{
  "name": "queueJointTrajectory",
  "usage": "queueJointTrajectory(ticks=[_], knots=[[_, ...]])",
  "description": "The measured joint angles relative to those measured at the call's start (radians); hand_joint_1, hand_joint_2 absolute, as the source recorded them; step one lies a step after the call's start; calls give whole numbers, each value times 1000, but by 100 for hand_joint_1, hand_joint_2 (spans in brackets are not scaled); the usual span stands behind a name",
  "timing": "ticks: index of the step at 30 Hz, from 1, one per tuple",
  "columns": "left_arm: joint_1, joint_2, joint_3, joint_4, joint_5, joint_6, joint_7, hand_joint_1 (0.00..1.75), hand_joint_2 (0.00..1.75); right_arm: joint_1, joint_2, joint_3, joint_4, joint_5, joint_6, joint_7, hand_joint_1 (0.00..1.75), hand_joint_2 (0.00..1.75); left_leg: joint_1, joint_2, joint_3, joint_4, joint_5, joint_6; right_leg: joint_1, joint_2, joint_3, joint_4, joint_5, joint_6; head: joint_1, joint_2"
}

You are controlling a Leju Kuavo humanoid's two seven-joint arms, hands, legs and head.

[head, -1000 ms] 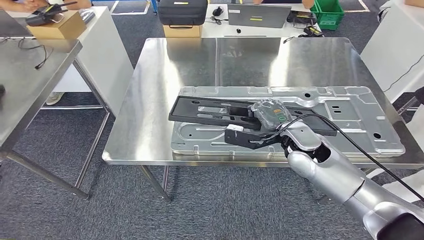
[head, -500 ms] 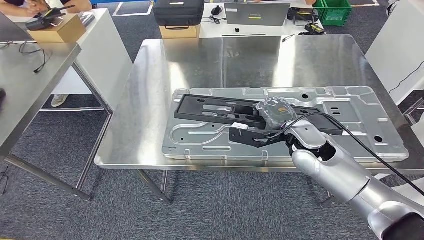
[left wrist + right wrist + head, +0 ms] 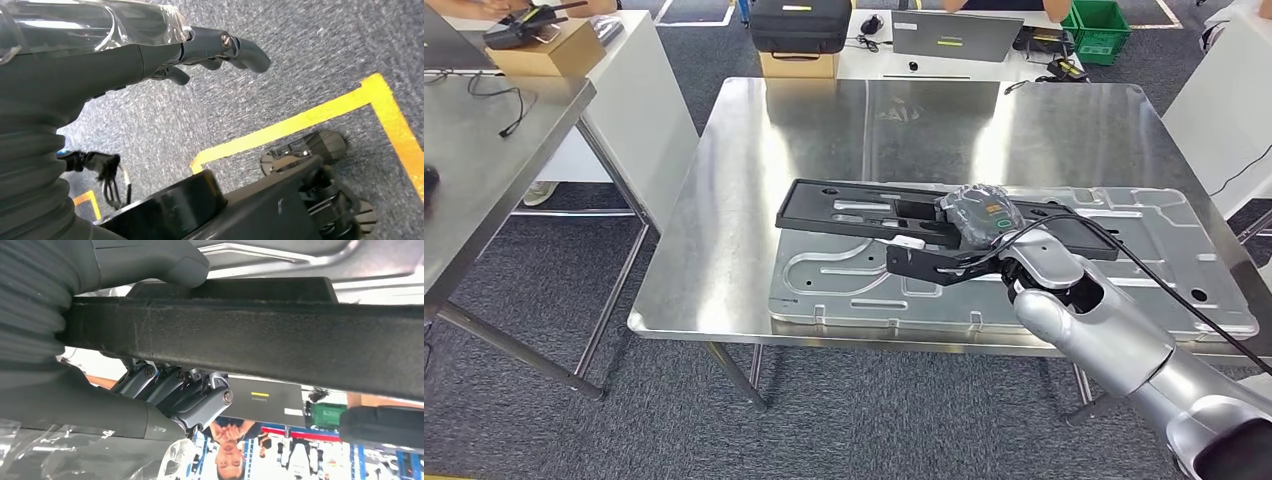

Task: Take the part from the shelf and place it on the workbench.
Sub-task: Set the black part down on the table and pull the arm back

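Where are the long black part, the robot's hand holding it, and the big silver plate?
black part [image 3: 844, 213]: head view, on its flat left end.
right hand [image 3: 977, 215]: head view, on its wrapped back.
silver plate [image 3: 1154, 255]: head view, on its bare right side.

Bright, even light; glare streaks the steel workbench [image 3: 824, 130]; wrist views blur close up.

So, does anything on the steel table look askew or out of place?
Nothing is damaged or spilled. The long black plastic part, gripped by the right hand, lies slightly slanted across the silver stamped metal panel on the table.
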Motion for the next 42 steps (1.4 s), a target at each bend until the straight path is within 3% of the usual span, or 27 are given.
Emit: queueJointTrajectory(ticks=[1,3,5,9,11,13,14,15,16,17,19,21,24,26,28,29,30,31,33,35,39,41,42], knots=[[2,0,0,0,1,0,0,0,175,0,-2,0,0,-1,0,1,175,175,3,-1,2,3,-4,-4,-2,0,18,-47,34,3,0,0],[3,0,1,0,1,0,0,0,175,-4,-4,0,0,-2,0,2,175,175,5,-4,1,21,-20,-17,-9,0,85,-194,105,14,0,0],[3,1,1,0,0,2,-1,0,175,-7,-6,1,0,-4,0,4,175,175,4,-5,-5,40,-35,-27,-12,5,123,-276,132,9,-1,0],[4,2,2,0,-4,6,-10,0,175,-10,-11,0,-1,-7,3,14,175,175,7,-4,-17,68,-57,-38,-12,8,126,-283,128,-15,-2,0],[4,3,2,0,-8,8,-13,0,175,-14,-16,-1,-2,-9,5,20,175,175,13,-3,-64,171,-108,-53,-14,8,128,-285,128,-22,-3,0],[3,3,2,0,-11,11,-14,0,175,-15,-22,-2,-3,-11,8,24,175,175,20,-2,-138,317,-163,-63,-14,7,129,-286,126,-24,-4,0],[2,3,3,0,-10,11,-14,0,175,-14,-25,-2,-3,-12,10,25,175,175,22,-2,-164,360,-170,-64,-14,7,130,-286,125,-25,-4,0],[0,3,3,0,-9,11,-15,0,175,-13,-28,-1,-3,-13,11,26,175,175,21,-2,-172,365,-159,-61,-13,8,133,-286,123,-25,-4,0],[0,3,4,0,-7,9,-14,0,175,-13,-30,-2,-3,-14,12,26,175,175,19,-2,-159,327,-129,-55,-11,8,136,-286,122,-25,-4,0],[1,3,5,0,-4,8,-13,0,175,-13,-32,-2,-3,-16,12,27,175,175,14,-3,-129,255,-86,-43,-8,9,142,-289,121,-25,-4,0],[5,6,8,0,-1,6,-12,0,175,-14,-36,-2,-5,-18,12,29,175,175,-1,-3,-64,102,-16,-9,-6,10,154,-299,120,-24,-3,0],[5,8,9,0,1,4,-13,0,175,-14,-40,-2,-5,-19,13,33,175,175,-13,-2,-37,34,2,12,-7,8,159,-308,121,-18,-2,0],[6,8,12,0,0,1,-14,0,175,-13,-46,-4,-6,-19,13,35,175,175,-10,-3,-19,0,10,19,-5,5,159,-309,115,-6,-1,0],[5,9,14,0,-2,1,-14,0,175,-15,-50,-5,-6,-19,13,35,175,175,-4,-4,-4,-22,20,18,-2,2,126,-232,68,-6,0,0],[5,8,15,0,-2,1,-14,0,175,-14,-53,-4,-6,-20,13,35,175,175,-5,-4,-3,-22,19,18,-1,1,56,-86,0,-3,0,0],[6,7,15,0,-2,1,-14,0,175,-12,-54,-4,-6,-20,13,35,175,175,-6,-5,-3,-20,18,18,-1,1,27,-31,-17,0,0,0],[8,6,15,0,-2,0,-14,0,175,-10,-55,-4,-6,-20,13,36,175,175,-6,-5,-3,-17,15,16,-1,1,14,-10,-15,3,0,0],[9,6,15,0,-2,0,-14,0,175,-9,-56,-4,-6,-20,13,36,175,175,-5,-6,-3,-12,12,13,-2,1,23,-35,9,6,0,0],[9,6,16,0,-2,0,-14,0,175,-10,-56,-4,-6,-20,13,36,175,175,-4,-7,-3,5,-1,4,-4,0,89,-175,82,9,0,0],[8,6,17,0,-2,0,-14,0,175,-12,-56,-5,-6,-20,13,36,175,175,-7,-6,-9,27,-17,-6,-3,1,141,-281,119,3,0,0],[8,7,17,0,-12,6,-17,0,175,-11,-57,-5,-7,-20,13,36,175,175,-8,-5,-20,47,-32,-16,-3,2,149,-298,121,-17,0,0],[7,8,17,0,-23,8,-26,0,175,-13,-57,-5,-7,-20,13,37,175,175,-1,-4,-52,120,-75,-33,-10,1,151,-300,122,-23,-1,0],[6,8,17,0,-28,8,-30,0,175,-13,-57,-6,-7,-20,13,37,175,175,5,-4,-84,190,-108,-44,-11,1,151,-300,121,-25,-1,0]])
